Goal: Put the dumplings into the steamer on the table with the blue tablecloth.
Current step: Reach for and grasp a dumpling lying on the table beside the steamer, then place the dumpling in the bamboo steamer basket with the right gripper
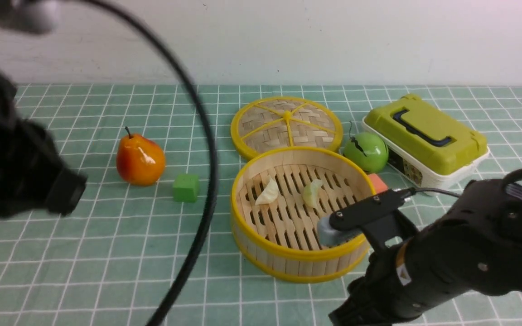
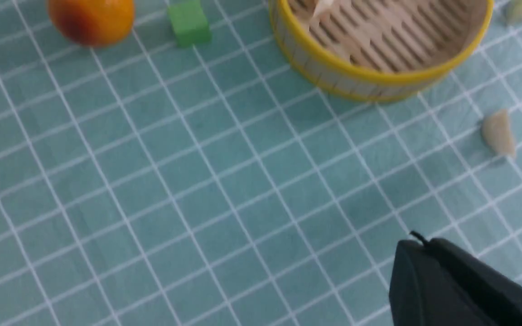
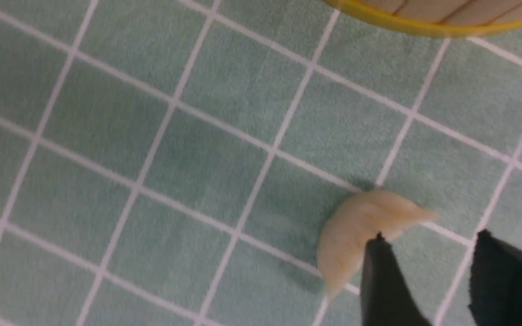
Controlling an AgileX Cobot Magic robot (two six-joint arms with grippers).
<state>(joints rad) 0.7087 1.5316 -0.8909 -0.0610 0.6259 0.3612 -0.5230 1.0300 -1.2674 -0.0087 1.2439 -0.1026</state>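
Nearest the lens, at the far left, the blurred black left arm [image 1: 12, 167] is seen, with a black cable [image 1: 206, 181] looped past it. The left pincer [image 2: 417, 242] is shown closed tight with nothing held, above bare cloth of the bench [image 1: 84, 253]. Farther along, an orange-red pear [image 1: 140, 158] and a green cube [image 1: 186, 188] are set near each other on the gridded cloth. At the middle the steamer [image 1: 297, 265] is placed, and on its slatted floor a cream dumpling [image 1: 268, 192] and a greenish dumpling [image 1: 311, 192] are laid side by side, apart. A woven lid [image 1: 287, 124] is laid flat just behind it. To the right a green apple [image 1: 365, 151], an orange block [image 1: 377, 182] and a green-lidded box [image 1: 426, 136] are found. Low at the right the right arm [image 1: 469, 244] is reached in. The right pincer [image 3: 431, 235] is held with its jaws apart and nothing between them. A third dumpling [image 3: 360, 235] is left on the cloth near the steamer, its edge overlapped by one fingertip [image 3: 379, 271]; contact cannot be told.
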